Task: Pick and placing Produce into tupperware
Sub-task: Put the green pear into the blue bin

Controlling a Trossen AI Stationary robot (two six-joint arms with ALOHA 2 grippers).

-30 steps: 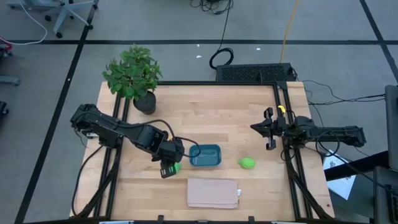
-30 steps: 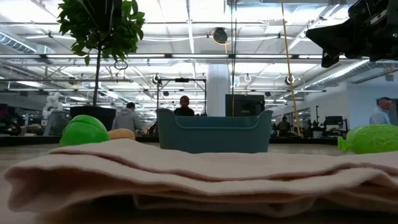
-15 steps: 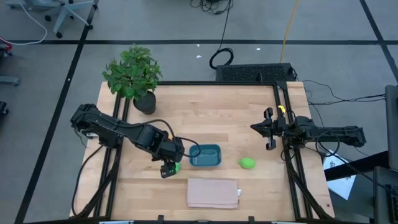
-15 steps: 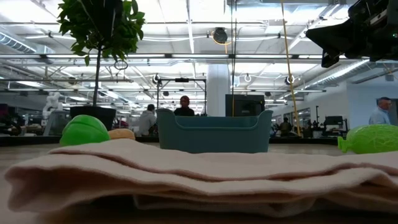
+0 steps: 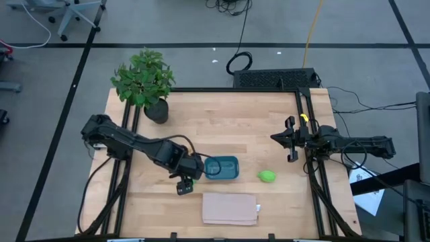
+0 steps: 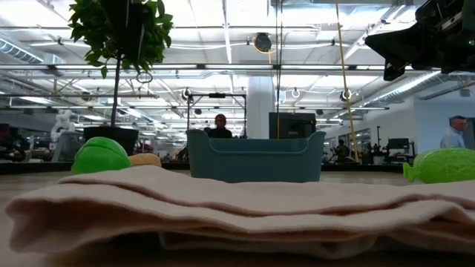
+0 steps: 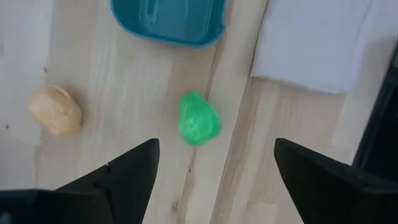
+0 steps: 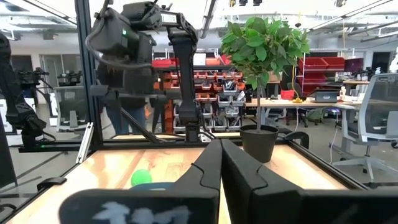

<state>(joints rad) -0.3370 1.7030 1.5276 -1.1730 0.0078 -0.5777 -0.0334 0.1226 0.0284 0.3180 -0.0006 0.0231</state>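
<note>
I have the left gripper (image 5: 184, 184) hanging over the table just off the tupperware's (image 5: 222, 168) 8 o'clock corner, its fingers spread wide. Through the left wrist camera both dark fingers (image 7: 127, 174) frame bare wood, with the smaller green produce (image 7: 199, 119) lying between and ahead of them, untouched, the orange-tan produce (image 7: 56, 111) off to one side of it and the teal tupperware (image 7: 169, 20) beyond. From overhead, that green piece is mostly hidden under my left gripper, so I see only a sliver of it. The larger green produce (image 5: 267, 177) sits on the table at the container's 3 o'clock, near it but apart. I see nothing inside the tupperware from above (its floor shows plain teal). The folded beige cloth (image 5: 230, 208) lies flat at 6 o'clock from the container, close to the table's (image 5: 255, 128) near edge. At table height I look over the cloth (image 6: 223, 208) to the tupperware (image 6: 256, 156), with a green piece (image 6: 100, 156) and the tan one (image 6: 145, 159) side by side, and the other green piece (image 6: 444, 165) well apart on the opposite side. The potted plant (image 5: 144, 84) stands at the table's 10 o'clock corner. My right gripper (image 5: 290, 140) waits at the 3 o'clock edge, held above the table, fingers (image 8: 245, 171) pressed together.
</note>
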